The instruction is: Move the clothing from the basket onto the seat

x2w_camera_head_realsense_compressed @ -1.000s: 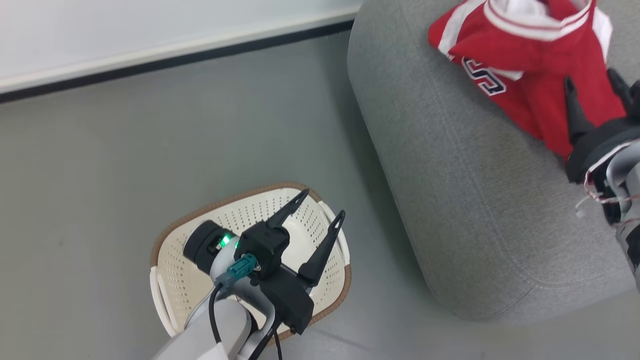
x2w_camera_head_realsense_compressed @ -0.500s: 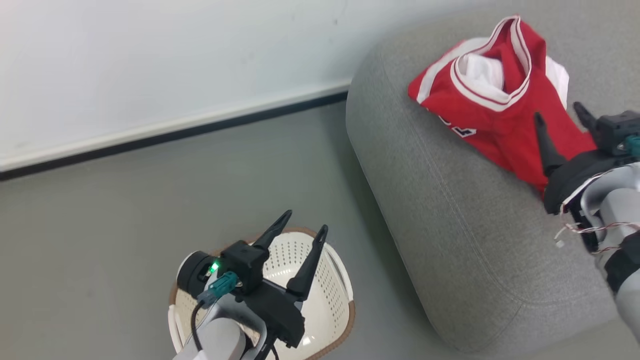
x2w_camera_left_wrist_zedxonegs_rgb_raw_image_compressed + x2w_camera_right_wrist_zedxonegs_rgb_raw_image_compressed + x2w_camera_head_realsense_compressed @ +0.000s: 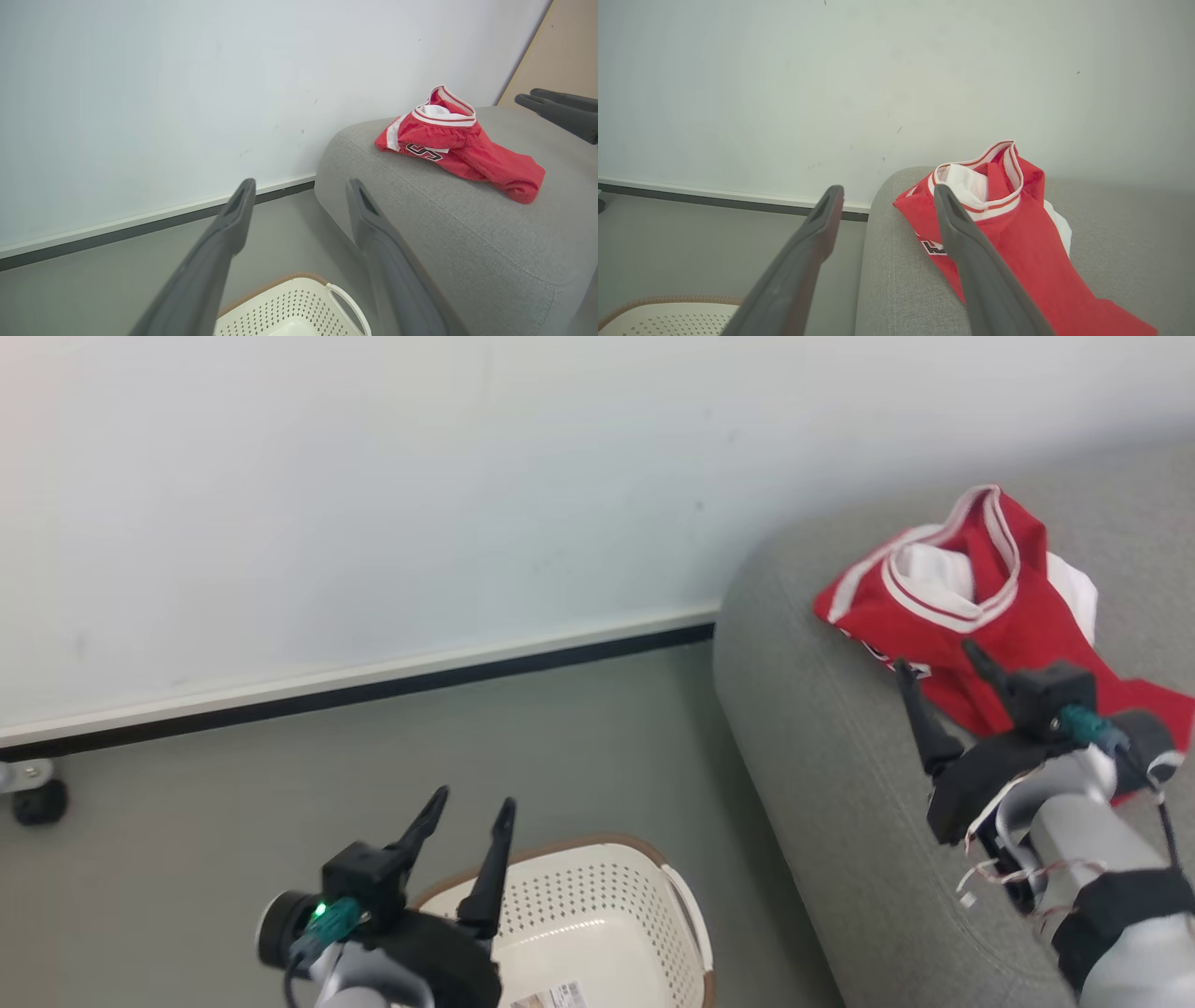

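Beyond right end effector (image 3: pixel 936 656), seemingly: clothing (image 3: pixel 1004 616)

grey seat (image 3: pixel 822 756) bearing red clothing (image 3: pixel 1022 621), grey floor (image 3: pixel 233 784) bearing cream basket (image 3: pixel 607 905)

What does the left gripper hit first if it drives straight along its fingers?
Likely the wall, just above the skirting. The left gripper points over the basket and left of the seat; nothing else shows in that line, though depth is unclear.

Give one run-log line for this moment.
red white-trimmed clothing: on grey fabric seat; cream perforated basket: shows no clothing; left gripper: open; right gripper: open
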